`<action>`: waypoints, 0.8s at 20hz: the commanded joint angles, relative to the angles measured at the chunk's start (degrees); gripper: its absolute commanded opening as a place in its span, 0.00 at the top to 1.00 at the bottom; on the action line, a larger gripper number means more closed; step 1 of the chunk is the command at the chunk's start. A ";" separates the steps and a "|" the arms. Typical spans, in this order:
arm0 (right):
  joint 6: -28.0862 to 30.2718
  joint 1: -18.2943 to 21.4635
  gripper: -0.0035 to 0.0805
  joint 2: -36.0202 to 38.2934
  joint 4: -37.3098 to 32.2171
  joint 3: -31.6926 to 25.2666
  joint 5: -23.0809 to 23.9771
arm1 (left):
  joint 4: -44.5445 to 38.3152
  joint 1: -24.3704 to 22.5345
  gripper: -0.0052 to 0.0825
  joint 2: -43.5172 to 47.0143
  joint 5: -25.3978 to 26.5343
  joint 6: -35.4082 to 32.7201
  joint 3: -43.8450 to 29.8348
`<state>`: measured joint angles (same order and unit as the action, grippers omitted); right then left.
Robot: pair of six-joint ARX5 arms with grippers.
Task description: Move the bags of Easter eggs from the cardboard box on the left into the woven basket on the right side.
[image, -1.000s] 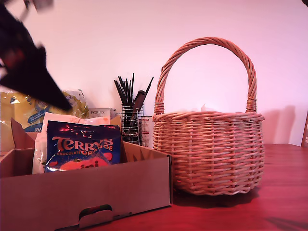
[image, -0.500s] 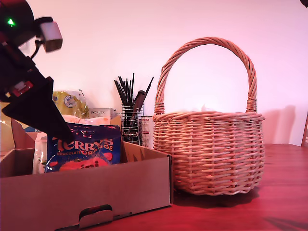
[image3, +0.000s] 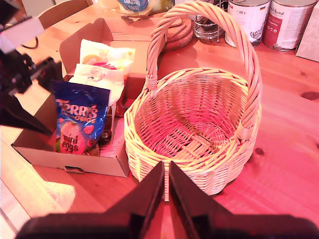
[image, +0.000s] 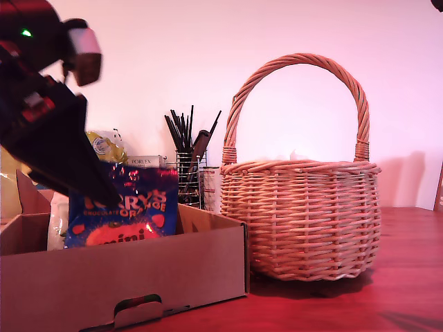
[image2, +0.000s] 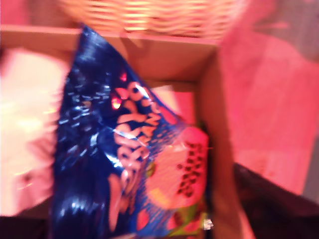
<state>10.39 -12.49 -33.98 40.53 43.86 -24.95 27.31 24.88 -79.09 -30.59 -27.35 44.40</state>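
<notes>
Exterior view, from its left: the dark blue Terry's bag (image: 123, 207), glossy with orange lettering and "mini" across an orange egg, stands upright in the cardboard box (image: 124, 273), a white bag (image: 57, 228) tucked behind it. My first end effector (image: 104, 190) reaches down at the Terry's bag's upper corner on the exterior view's left; its fingers are blurred, so I cannot tell how far apart they are or whether they grip. Further right, the woven basket (image: 301, 218) stands on the bench (image: 408, 290) just beside the box. In the second wrist view, my second end effector (image3: 166, 186) hovers near the basket's rim, fingers nearly together, holding nothing.
</notes>
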 commanded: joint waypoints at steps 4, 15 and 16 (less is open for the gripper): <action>0.13 -0.22 0.97 0.02 -0.39 -0.24 0.00 | -3.63 0.48 0.58 -4.98 -0.31 -0.04 -0.98; 0.13 -0.22 0.97 0.00 -0.39 -0.26 0.00 | -6.05 1.16 0.76 -11.91 -0.44 -0.04 -0.70; 0.13 -0.22 0.97 0.02 -0.39 -0.24 0.00 | -5.92 1.11 0.82 -11.91 -0.44 0.00 -0.31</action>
<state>10.39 -12.49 -33.98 40.53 43.86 -24.93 21.63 25.58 -89.73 -31.24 -27.33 44.47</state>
